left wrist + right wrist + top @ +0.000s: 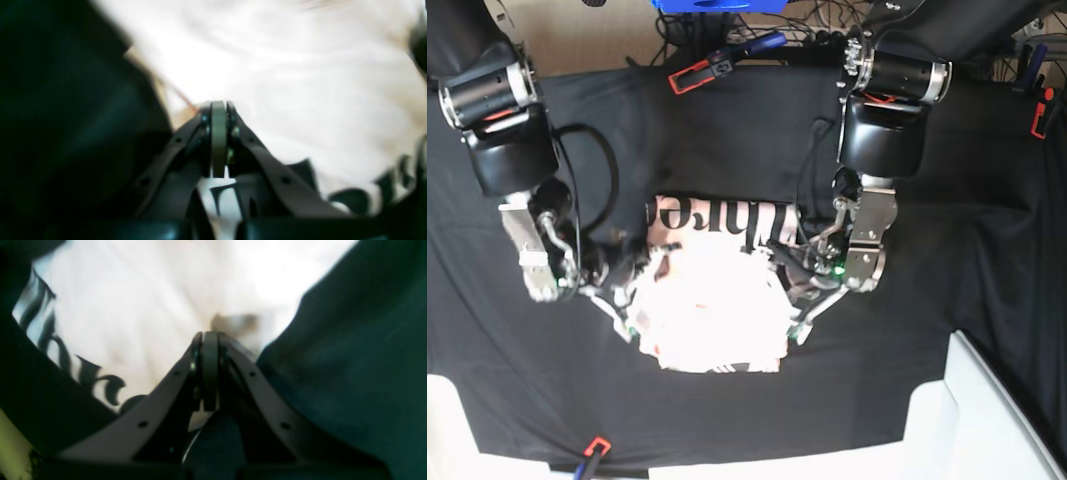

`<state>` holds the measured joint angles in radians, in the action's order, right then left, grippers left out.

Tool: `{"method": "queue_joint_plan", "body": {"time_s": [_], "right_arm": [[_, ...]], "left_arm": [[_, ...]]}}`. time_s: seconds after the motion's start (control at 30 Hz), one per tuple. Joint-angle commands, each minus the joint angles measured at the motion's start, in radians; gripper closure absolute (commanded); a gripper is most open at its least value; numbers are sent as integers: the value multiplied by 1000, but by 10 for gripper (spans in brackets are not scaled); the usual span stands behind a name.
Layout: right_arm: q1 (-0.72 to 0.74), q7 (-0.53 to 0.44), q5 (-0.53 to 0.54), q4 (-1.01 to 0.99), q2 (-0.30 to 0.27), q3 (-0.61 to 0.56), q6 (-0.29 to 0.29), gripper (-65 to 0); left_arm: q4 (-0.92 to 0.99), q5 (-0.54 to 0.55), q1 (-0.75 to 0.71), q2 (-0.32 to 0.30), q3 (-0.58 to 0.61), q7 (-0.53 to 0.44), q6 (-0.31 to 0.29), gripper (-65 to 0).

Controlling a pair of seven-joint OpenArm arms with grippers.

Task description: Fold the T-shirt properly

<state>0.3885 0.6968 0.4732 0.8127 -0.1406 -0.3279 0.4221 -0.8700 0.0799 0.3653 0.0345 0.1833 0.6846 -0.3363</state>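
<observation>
The pale pink T-shirt (717, 305) lies partly folded in the middle of the black table cloth (727, 130), with black lettering (727, 215) along its far edge. My left gripper (793, 330) is shut at the shirt's right edge. In the left wrist view its tips (218, 104) meet the shirt (300, 66), and lettering (353, 200) shows below. My right gripper (632, 325) is shut at the shirt's left edge. In the right wrist view its tips (210, 334) meet the shirt (133, 306), beside lettering (83, 373). Both wrist views are blurred.
A white bin (987, 400) stands at the front right and a white edge (447, 420) at the front left. Red-and-black clamps sit at the far edge (702, 72), the right edge (1042, 110) and the front edge (592, 448).
</observation>
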Motion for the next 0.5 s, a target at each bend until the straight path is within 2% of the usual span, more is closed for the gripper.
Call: {"method": "queue_joint_plan", "body": {"time_s": [0.0, 0.13, 0.2, 0.3, 0.4, 0.47], "right_arm": [[31, -2, 8, 9, -1, 0, 7, -10], [37, 1, 6, 26, -6, 0, 7, -4], [31, 1, 6, 98, -38, 0, 7, -4], [-23, 1, 6, 264, -86, 2, 1, -4], [-115, -16, 6, 442, -152, 13, -2, -4], [-199, -95, 6, 558, -204, 14, -2, -3]], "left_arm": [[-18, 10, 31, -8, 0, -24, 16, 0], [-68, 11, 44, -11, -1, -21, 16, 0], [-143, 11, 44, -11, -1, -18, 16, 0], [-288, 4, 27, -17, -1, 37, 18, 0], [-469, 2, -58, -68, -1, 43, 18, 0], [-564, 2, -122, -104, -1, 31, 18, 0]]}}
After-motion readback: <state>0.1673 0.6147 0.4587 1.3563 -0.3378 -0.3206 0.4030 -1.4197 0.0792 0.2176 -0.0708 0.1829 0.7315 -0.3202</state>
